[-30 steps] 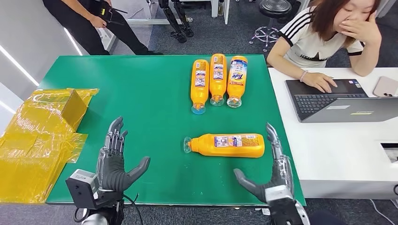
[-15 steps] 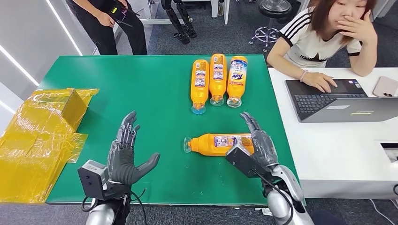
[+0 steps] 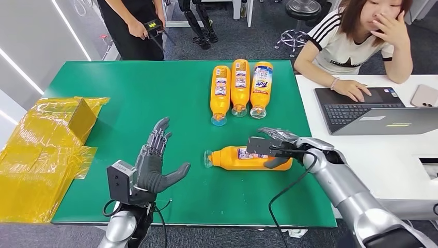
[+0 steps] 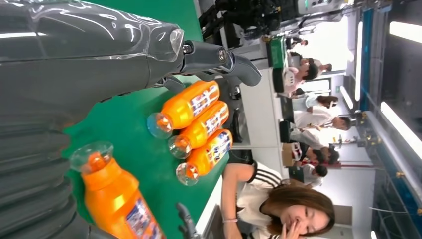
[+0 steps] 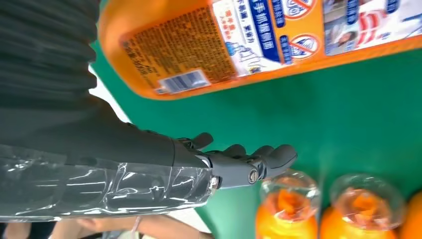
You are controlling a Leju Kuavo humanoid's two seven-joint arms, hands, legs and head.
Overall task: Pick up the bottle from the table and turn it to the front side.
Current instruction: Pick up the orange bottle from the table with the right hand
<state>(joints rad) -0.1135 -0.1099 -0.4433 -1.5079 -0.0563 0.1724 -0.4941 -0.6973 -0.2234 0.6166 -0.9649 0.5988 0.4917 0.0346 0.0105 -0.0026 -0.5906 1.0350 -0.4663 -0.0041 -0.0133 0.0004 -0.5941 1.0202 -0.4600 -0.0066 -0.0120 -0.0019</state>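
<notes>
Orange plastic bottle [image 3: 248, 158] with a clear cap is seen lying on its side on the green table [image 3: 155, 93], near the right edge, cap pointing left. The right hand [image 3: 276, 147] is placed over the bottle's right end, with fingers [image 3: 274, 134] held out straight beyond its far side and the thumb on the near side. The bottle is not gripped yet. The left hand [image 3: 155, 163] is held up over the near left part of the table, with fingers spread apart and nothing in it. Three more orange bottles [image 3: 239, 89] are laid side by side at the far edge. A cardboard box covered in yellow tape is at the left.
</notes>
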